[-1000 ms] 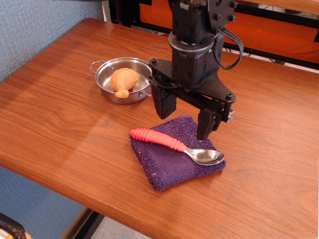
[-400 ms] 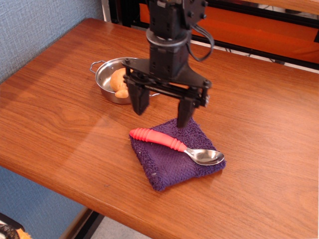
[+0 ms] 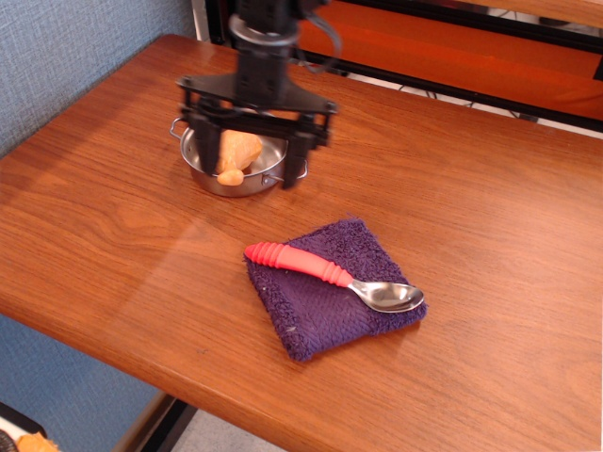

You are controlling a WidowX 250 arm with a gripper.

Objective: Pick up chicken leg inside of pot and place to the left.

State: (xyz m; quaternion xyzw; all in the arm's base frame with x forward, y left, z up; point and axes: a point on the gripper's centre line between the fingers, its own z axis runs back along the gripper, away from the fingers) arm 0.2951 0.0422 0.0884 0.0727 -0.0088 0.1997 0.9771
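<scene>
The tan-orange chicken leg (image 3: 234, 153) lies inside the shiny steel pot (image 3: 243, 182) at the back left of the wooden table, its knobbed bone end pointing toward the front. My black gripper (image 3: 251, 162) hangs open above the pot, one finger (image 3: 205, 153) at the pot's left side and the other (image 3: 297, 162) at its right rim. The leg sits between the fingers and nothing is held. The arm hides the back of the pot.
A purple cloth (image 3: 328, 285) lies in the middle front of the table with a red-handled metal spoon (image 3: 334, 276) on it. A blue wall stands at the left, the table's front edge (image 3: 188, 395) is near, and an orange panel is behind.
The open gripper has moved left and back, from above the purple cloth to over the pot, now straddling the chicken leg. Pot, leg, cloth and spoon have not moved.
</scene>
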